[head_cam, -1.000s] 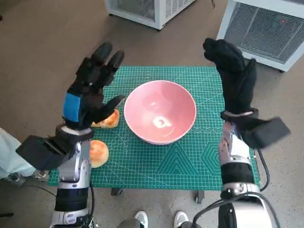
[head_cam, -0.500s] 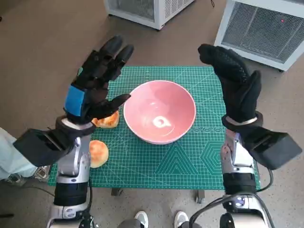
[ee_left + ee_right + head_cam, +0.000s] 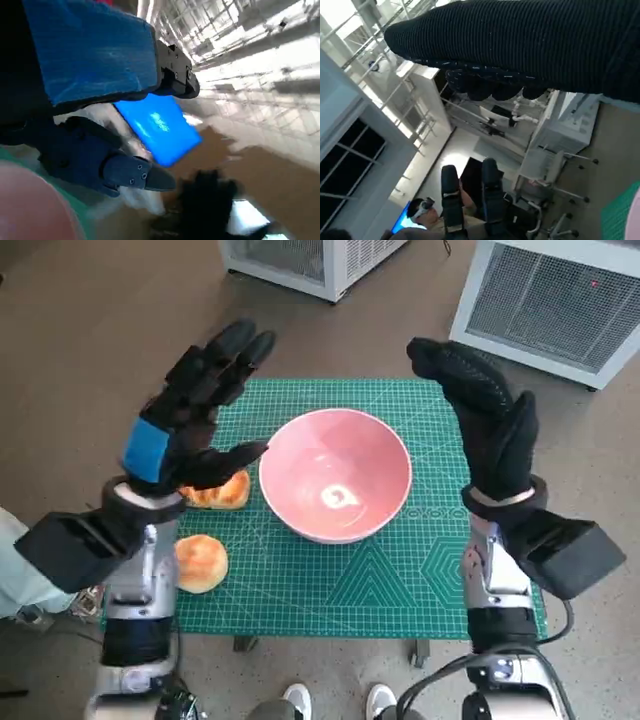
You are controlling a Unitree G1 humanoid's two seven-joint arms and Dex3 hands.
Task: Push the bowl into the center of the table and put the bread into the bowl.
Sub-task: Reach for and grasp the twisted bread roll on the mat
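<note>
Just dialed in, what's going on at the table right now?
The robot holds both hands raised and open on either side of the pink round bowl, which sits about mid-table on the green cutting mat and is empty. The blue-taped left hand hovers above one golden bread roll; a second round roll lies nearer the mat's front left edge. The gloved right hand holds nothing. No bread is in the bowl yet.
</note>
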